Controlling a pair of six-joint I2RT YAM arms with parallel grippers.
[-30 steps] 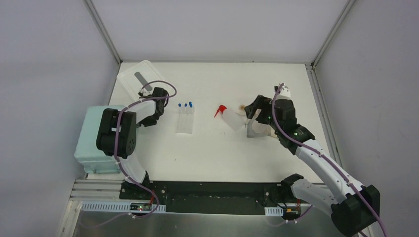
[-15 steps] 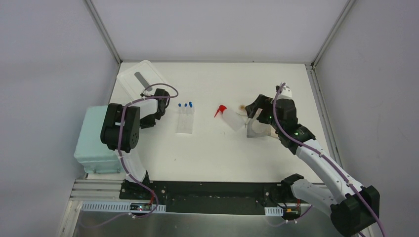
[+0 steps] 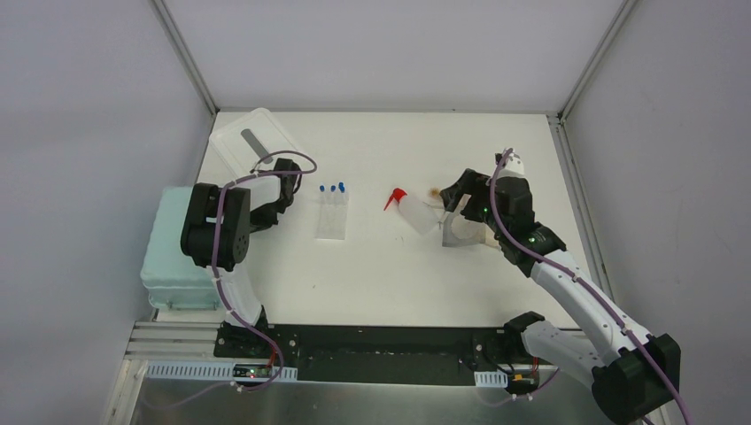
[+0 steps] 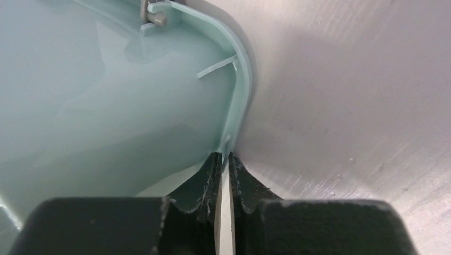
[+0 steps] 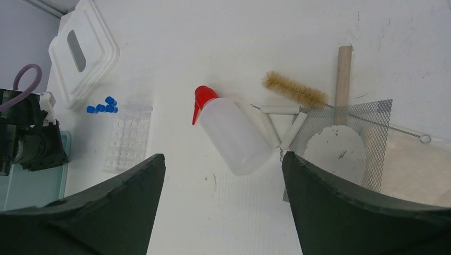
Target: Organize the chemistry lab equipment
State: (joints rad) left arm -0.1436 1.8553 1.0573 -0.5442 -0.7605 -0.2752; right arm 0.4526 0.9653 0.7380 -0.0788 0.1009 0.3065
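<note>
The white squeeze bottle [image 5: 236, 135] with a red spout [image 5: 201, 101] lies on its side on the table; it also shows in the top view [image 3: 414, 212]. My right gripper [image 5: 223, 159] is open and empty, hovering above the bottle's base [image 3: 453, 202]. The clear tube rack [image 3: 332, 214] lies mid-table with four blue-capped tubes [image 5: 102, 108] at its far end. A bristle brush [image 5: 292, 90], a wooden handle [image 5: 343, 74] and a wire mesh square [image 5: 351, 138] lie right of the bottle. My left gripper [image 4: 223, 159] is shut on the rim of the pale teal bin [image 4: 106, 95].
The teal bin [image 3: 177, 257] sits at the table's left edge by my left arm. Its white lid [image 3: 252, 146] lies at the far left corner. Short white sticks [image 5: 279, 119] lie between the bottle and the mesh. Walls enclose the table on three sides.
The teal bin has shifted slightly to the right with my left gripper on its rim. The right arm has barely moved.
</note>
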